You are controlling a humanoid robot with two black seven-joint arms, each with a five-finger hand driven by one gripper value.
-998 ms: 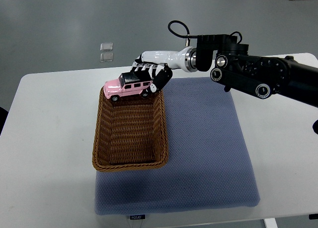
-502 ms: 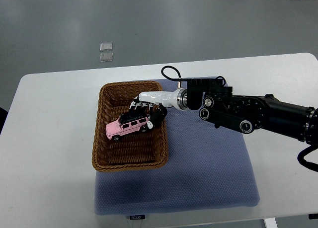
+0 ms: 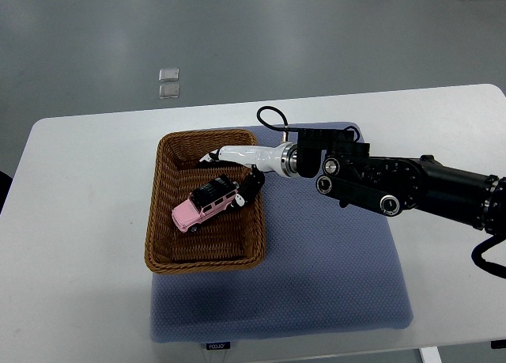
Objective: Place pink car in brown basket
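The pink toy car [image 3: 205, 205] with a black roof lies diagonally on the floor of the brown wicker basket [image 3: 204, 262], nose toward the near left. My right hand [image 3: 229, 172] reaches in over the basket's far right corner, just behind the car. Its white fingers [image 3: 211, 156] are spread and lifted off the car's roof. The black thumb [image 3: 250, 186] sits close to the car's rear end; whether it touches cannot be told. The right arm [image 3: 379, 185] comes in from the right edge, across the mat.
The basket stands on the left part of a blue-grey mat [image 3: 332, 276] on a white table [image 3: 79, 221]. Two small clear squares [image 3: 168, 82] lie on the grey floor beyond the table's far edge.
The hand carried the car from above the basket's far rim down into the basket. Its fingers have since come off the roof, and the car has settled lower and turned more diagonal.
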